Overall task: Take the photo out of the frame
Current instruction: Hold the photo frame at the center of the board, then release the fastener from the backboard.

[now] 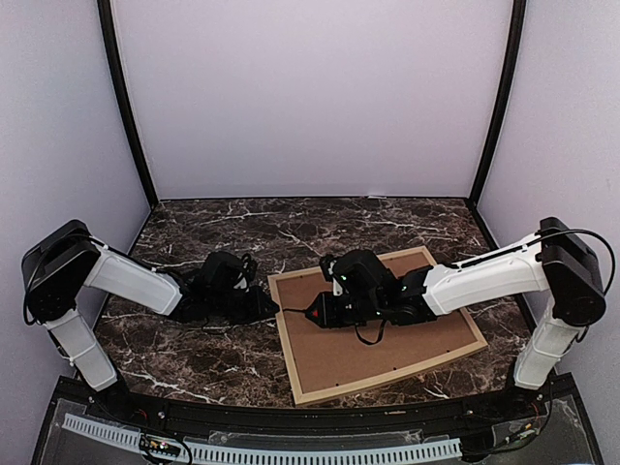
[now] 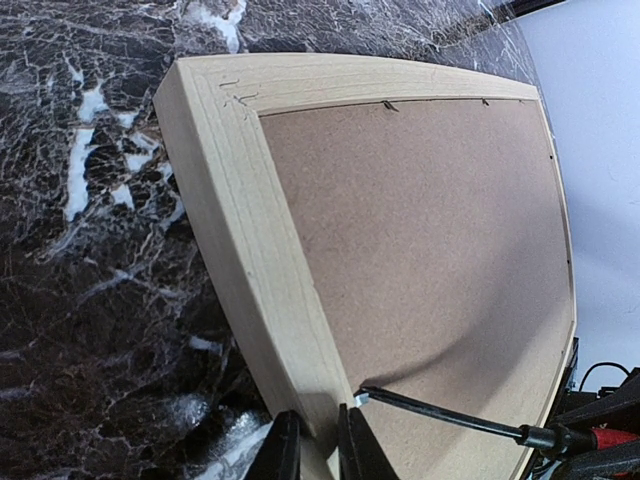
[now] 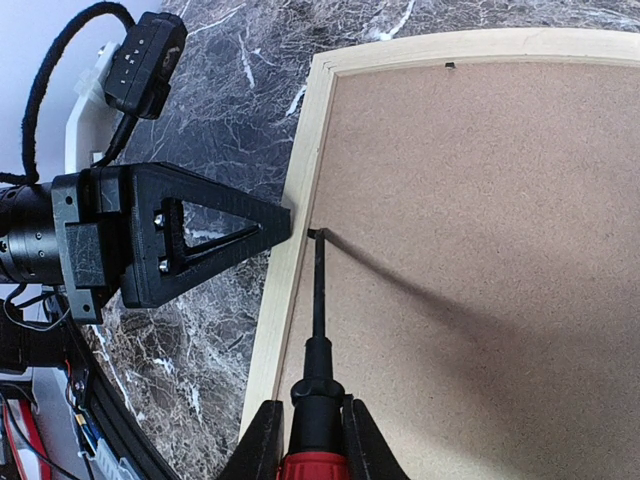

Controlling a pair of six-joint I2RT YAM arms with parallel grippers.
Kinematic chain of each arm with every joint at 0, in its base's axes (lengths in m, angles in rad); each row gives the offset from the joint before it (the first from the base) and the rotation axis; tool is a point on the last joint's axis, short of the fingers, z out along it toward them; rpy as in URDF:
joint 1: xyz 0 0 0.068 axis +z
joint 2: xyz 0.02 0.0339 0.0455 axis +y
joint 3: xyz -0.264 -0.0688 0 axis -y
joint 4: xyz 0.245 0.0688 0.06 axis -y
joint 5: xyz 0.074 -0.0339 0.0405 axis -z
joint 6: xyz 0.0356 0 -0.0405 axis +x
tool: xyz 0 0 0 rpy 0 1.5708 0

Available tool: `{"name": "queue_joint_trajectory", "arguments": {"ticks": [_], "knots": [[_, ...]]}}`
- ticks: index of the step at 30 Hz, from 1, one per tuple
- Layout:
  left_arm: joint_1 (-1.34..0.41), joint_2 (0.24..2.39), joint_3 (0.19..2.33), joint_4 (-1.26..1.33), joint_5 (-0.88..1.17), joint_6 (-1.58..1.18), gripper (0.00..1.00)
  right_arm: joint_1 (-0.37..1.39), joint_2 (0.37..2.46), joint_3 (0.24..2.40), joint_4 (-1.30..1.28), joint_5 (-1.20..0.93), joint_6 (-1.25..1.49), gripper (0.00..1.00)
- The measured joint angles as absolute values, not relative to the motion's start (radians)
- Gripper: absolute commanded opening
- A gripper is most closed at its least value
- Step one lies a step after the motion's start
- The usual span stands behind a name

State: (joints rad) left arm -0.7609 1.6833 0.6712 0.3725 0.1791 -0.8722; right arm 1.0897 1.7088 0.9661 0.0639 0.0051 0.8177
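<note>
Right gripper [image 3: 308, 440] clamps a red-handled screwdriver [image 3: 316, 375], tip at the pale wood frame [image 2: 240, 230]'s left rail beside brown fibrous backing board [image 3: 480, 250]; left gripper [image 2: 320, 452] pinches that rail.

The frame [image 2: 240, 230] sits back-up, so its front is totally hidden. The screwdriver [image 3: 317, 395] has its red handle chopped off by the right wrist view's bottom edge.

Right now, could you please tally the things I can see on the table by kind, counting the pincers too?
wooden frame: 1
brown backing board: 1
red-handled screwdriver: 1
pincers: 2 (left pincer, right pincer)
Total: 5
</note>
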Motion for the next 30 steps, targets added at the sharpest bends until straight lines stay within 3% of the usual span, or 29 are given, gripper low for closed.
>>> {"name": "queue_joint_trajectory", "arguments": {"ticks": [30], "knots": [[-0.759, 1.689, 0.667, 0.393, 0.181, -0.875, 0.14, 1.090, 1.712, 0.980, 0.048, 0.006, 0.825, 0.00]]}}
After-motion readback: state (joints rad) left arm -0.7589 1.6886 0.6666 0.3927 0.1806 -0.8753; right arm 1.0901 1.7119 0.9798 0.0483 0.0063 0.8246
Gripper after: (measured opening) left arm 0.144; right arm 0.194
